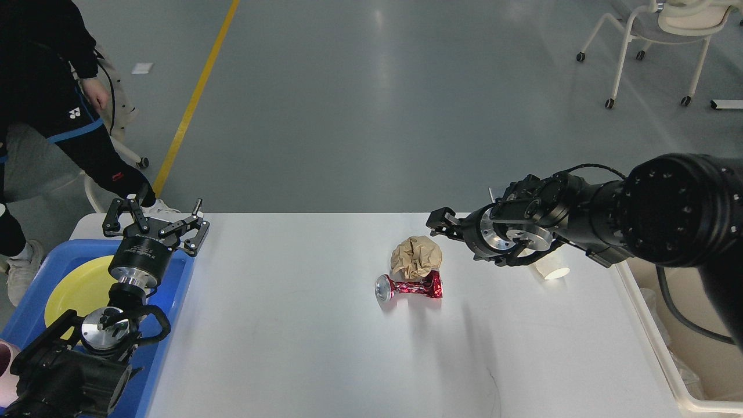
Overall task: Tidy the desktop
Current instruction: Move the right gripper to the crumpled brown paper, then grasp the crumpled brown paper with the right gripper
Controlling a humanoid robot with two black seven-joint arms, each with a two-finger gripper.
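White matte desktop [302, 348] with rounded corners, filling the lower view. Left gripper [155, 220], fingers spread and empty, pointing up over the far-left corner above a blue tray [174, 302] holding a yellow plate [75, 287]. Near mid-desktop, a crumpled brown paper ball [415, 257] touching a crushed red can [411, 287]. Right gripper [442, 223], reaching leftward just beside the ball; its opening cannot be told. White cup [550, 268] lying partly hidden behind the arm, by the right edge.
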